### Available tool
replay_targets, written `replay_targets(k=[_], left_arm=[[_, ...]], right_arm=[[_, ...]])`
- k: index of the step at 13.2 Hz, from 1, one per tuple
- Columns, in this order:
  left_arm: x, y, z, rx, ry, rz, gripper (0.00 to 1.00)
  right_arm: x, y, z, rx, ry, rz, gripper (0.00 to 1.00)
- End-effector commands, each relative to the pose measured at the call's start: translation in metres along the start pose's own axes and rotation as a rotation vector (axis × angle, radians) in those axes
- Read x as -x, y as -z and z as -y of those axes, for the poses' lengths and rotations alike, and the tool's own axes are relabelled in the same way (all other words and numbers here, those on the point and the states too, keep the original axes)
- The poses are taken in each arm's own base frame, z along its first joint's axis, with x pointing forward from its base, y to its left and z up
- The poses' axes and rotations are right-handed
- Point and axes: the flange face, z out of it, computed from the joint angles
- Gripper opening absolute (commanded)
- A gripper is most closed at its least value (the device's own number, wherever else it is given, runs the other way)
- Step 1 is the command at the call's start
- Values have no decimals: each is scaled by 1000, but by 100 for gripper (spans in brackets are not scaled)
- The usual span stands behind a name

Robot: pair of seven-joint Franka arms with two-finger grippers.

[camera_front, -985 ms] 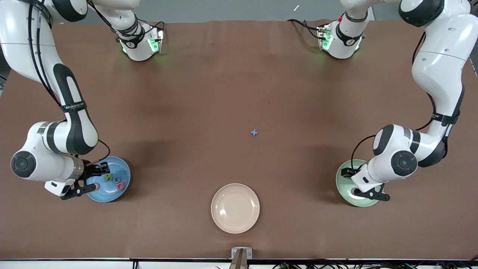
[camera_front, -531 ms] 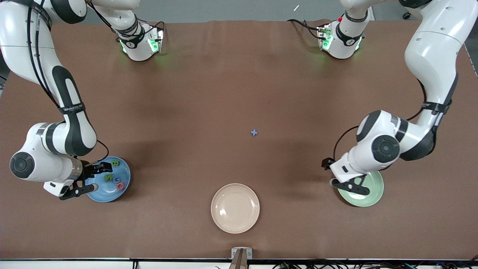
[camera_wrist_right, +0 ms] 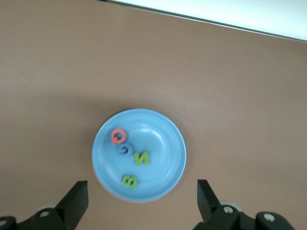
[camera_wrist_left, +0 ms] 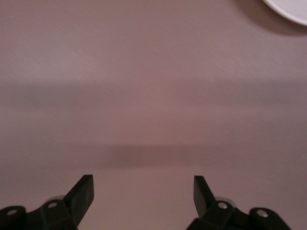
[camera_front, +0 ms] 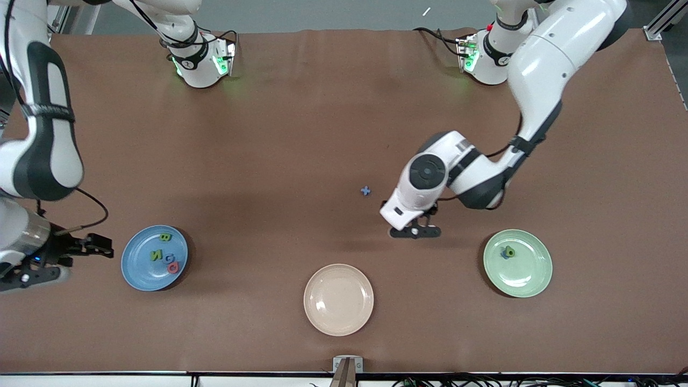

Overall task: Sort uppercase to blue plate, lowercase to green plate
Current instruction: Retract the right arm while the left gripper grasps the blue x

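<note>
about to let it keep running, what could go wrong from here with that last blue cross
The blue cross is tiny and flat on the table, so the open left hand, now beside it over bare table, could close without catching it.

The green plate already holds two lowercase letters; a drop there could land on them and bounce out.

The right hand, open beside the blue plate, looks harmless.

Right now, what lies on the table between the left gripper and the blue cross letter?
Nothing: the front view shows only bare brown table between the left gripper, fingers open, and the blue cross letter.
</note>
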Motion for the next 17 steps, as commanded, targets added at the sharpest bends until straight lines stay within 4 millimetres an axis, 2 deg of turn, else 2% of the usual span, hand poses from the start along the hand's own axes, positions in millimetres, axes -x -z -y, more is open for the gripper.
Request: replay_targets(k=[1,2,4,5,6,7,9,10,11,13,14,17], left_arm=[[24,-27,-32,24,92,6,90],[35,-37,-39,32,137,11,90],[53,-57,-37,32,189,4,85],[61,-65,-38,27,229,-11,83],[65,-69,-40,26,291,-35,81],[69,-69,-46,30,339,-55,79],[80,-71,-56,30,408,-53,76],[81,-71,-59,33,433,-52,74],[87,-72,-64,34,434,-51,73],[93,-81,-66,22,450,-37,69],[95,-83,-67,21,465,-34,67],[102,-84,-72,19,492,-32,64]], right_arm=[[24,63,8,-9,-64,-26,100],[32,83,11,-8,-102,-19,100],[54,128,23,-3,-133,0,100],[59,139,26,-3,-133,12,100],[63,150,24,-5,-132,7,100],[67,170,28,-17,-135,-10,100],[84,204,29,-24,-135,0,100],[90,216,33,-22,-124,-3,100],[96,221,35,-21,-122,3,100],[104,214,35,-34,-126,65,100],[110,218,43,-29,-127,88,100],[114,224,51,-20,-129,53,100]])
